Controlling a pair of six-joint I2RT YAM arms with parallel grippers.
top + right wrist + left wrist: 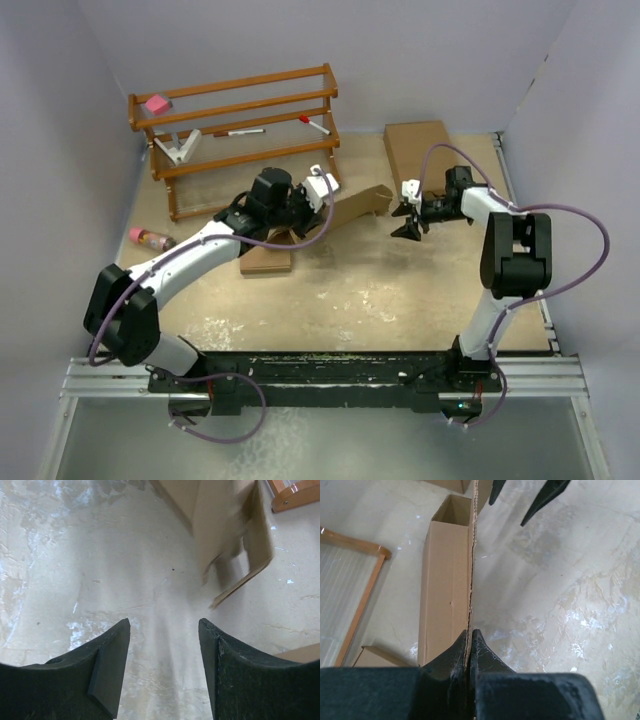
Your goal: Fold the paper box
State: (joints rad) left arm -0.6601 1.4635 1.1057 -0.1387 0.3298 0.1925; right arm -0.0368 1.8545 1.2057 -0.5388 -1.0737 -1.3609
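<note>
The paper box [355, 208] is a slim brown cardboard tube, partly formed, held up slanted above mid-table with its open end and loose flaps toward the right. My left gripper [312, 212] is shut on one thin wall of it; in the left wrist view the gripper [470, 632] pinches the cardboard edge and the box body [447, 580] runs away from it. My right gripper [408, 222] is open and empty, just right of the box's flapped end. In the right wrist view the gripper [164, 625] hangs over bare table, with the blurred flaps [235, 530] ahead of it.
A wooden rack [240, 125] with pens and small items stands at the back left. A large flat brown box [420, 150] lies at the back right. Another brown box [265, 260] lies under the left arm. A pink bottle [150, 238] lies at the left.
</note>
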